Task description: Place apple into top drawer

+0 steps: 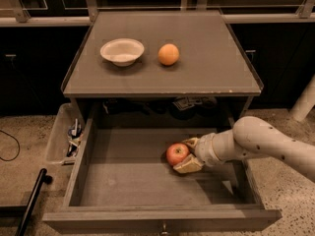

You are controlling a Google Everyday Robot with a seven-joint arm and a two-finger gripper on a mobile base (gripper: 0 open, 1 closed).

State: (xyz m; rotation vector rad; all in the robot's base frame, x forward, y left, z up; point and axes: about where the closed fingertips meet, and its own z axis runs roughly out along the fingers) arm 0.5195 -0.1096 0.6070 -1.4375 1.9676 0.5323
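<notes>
The red apple (176, 154) is inside the open top drawer (123, 181), right of its middle, low at the drawer's flat bottom. My gripper (186, 154) reaches in from the right over the drawer's right wall. One finger is at the far side of the apple and one finger (186, 165) at its near side, and the jaws open to let the apple go. The drawer is pulled fully out below the cabinet top, and its small knob (163, 227) shows at the front edge.
On the cabinet top (206, 73) stand a white bowl (122, 51) and an orange fruit (168, 54). A clear plastic bin (63, 140) with small items hangs left of the drawer. A black pole (30, 202) lies on the floor at the lower left.
</notes>
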